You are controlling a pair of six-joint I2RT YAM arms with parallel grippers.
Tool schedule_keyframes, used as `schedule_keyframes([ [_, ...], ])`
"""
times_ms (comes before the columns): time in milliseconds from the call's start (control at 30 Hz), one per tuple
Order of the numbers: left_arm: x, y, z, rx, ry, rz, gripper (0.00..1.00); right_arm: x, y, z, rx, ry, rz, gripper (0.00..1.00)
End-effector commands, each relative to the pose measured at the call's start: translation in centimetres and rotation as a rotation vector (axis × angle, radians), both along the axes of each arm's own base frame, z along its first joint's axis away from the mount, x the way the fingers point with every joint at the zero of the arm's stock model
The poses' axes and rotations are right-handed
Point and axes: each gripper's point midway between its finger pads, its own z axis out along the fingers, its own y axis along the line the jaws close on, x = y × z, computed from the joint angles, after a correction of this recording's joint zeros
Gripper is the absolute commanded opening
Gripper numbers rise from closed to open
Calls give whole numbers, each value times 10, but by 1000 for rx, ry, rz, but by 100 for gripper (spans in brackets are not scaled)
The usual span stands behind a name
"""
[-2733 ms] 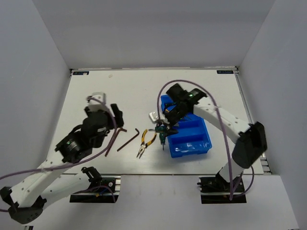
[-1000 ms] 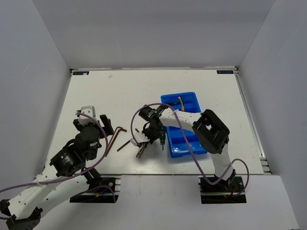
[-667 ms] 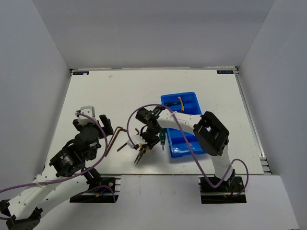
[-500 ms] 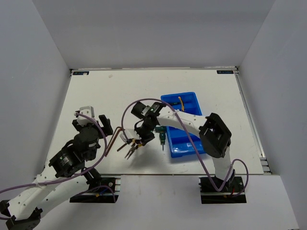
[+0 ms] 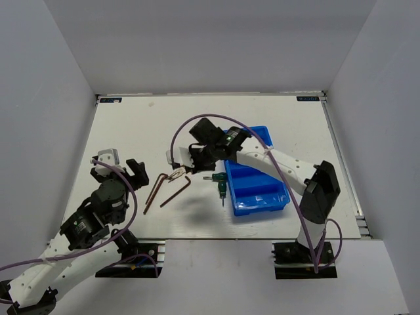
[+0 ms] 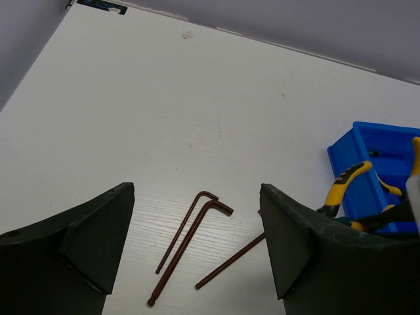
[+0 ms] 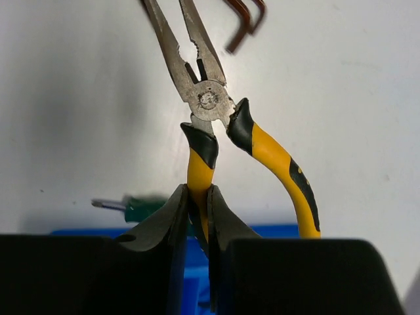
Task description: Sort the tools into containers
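The blue tray (image 5: 261, 209) sits just right of the right gripper (image 7: 199, 197), whose fingers pinch one handle of the yellow pliers (image 7: 209, 98) above the table (image 5: 131, 125). That one-handle hold may swing, so it should cross the rim slowly. The left gripper (image 6: 195, 220) stands spread, facing the hex keys (image 6: 187, 246).

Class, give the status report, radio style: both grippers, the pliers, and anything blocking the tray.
Left gripper open, empty. Right gripper shut on yellow-handled pliers, one handle. Green-black tool beside blue tray.

No legible text, small dark label (image 5: 110, 100) at far left corner of the surface (image 5: 131, 125), second dark label (image 5: 308, 98) at far right, print too small to read
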Motion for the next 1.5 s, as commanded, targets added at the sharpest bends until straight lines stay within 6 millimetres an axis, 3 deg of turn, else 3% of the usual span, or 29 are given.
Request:
schedule_keyframes([
  [0, 1, 1, -5, 13, 9, 17, 87, 33, -16, 47, 94, -135, -147, 0],
  [67, 2, -1, -6, 18, 17, 8, 87, 54, -30, 46, 82, -194, -221, 0],
  [133, 3, -2, -5, 11, 11, 8, 87, 61, -45, 46, 77, -223, -260, 0],
  [167, 3, -2, -5, 11, 11, 8, 87, 76, -62, 33, 46, -255, -322, 0],
  [200, 4, -4, -7, 25, 20, -3, 87, 77, -69, 41, 66, -276, -332, 0],
  [233, 4, -4, -7, 25, 20, -3, 87, 93, -83, 43, 55, -327, -394, 0],
  [267, 4, -4, -7, 25, 20, -3, 87, 97, -101, 30, 26, -342, -433, 0],
  [333, 5, -7, -7, 24, 23, -12, 87, 112, -122, 34, 29, -399, -491, 0],
  [367, 5, -9, -7, 32, 26, -22, 87, 111, -140, 19, -10, -399, -512, 0],
  [400, 6, -10, -9, 38, 32, -22, 87, 122, -149, 23, 11, -428, -551, 0],
  [467, 7, -13, -9, 37, 34, -31, 87, 123, -164, 22, 11, -446, -574, 0],
  [600, 8, -14, -11, 53, 42, -33, 87, 133, -197, 0, -29, -454, -629, 0],
  [667, 8, -14, -11, 53, 42, -33, 87, 141, -202, 0, -33, -504, -617, 0],
  [700, 8, -14, -11, 53, 42, -33, 87, 139, -210, -14, -70, -502, -598, 0],
  [900, 8, -15, -11, 52, 44, -41, 87, 139, -221, -41, -107, -517, -493, 0],
  [1233, 10, -17, -11, 61, 44, -43, 87, 141, -219, -60, -83, -483, -347, 0],
  [1367, 10, -19, -13, 65, 52, -52, 87, 143, -216, -65, -88, -458, -323, 26],
  [1467, 12, -24, -18, 81, 64, -74, 87, 141, -215, -67, -88, -446, -319, 31],
])
